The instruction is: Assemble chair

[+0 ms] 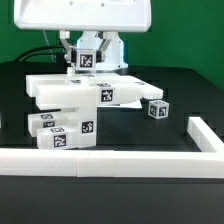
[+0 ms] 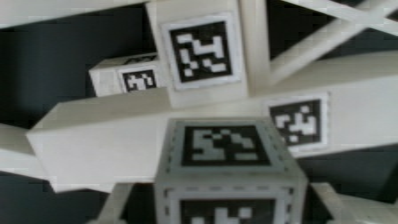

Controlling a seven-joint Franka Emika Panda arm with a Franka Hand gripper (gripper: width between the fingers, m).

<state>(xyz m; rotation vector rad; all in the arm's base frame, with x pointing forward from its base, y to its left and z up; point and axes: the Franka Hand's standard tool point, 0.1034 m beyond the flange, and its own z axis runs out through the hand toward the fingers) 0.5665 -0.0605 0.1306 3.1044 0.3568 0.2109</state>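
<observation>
White rail (image 1: 110,160) fronts stacked chair pieces (image 1: 72,93) and a loose cube (image 1: 157,108); pincer (image 1: 88,62) clamps a tagged block (image 2: 222,150).

Arm (image 1: 95,20) cut off by exterior view's top edge. Tool fingers visible beside tagged block (image 1: 87,58) clamped between them. Wrist view blurred, block cut off by frame edge. Stacked pieces (image 1: 60,132) partly covered by slab (image 1: 85,92). Tag patterns small in exterior view.

exterior cam mid-distance, looking in over the border rail (image 1: 110,160), wrist cam right up against the same chair parts (image 1: 85,95)
</observation>
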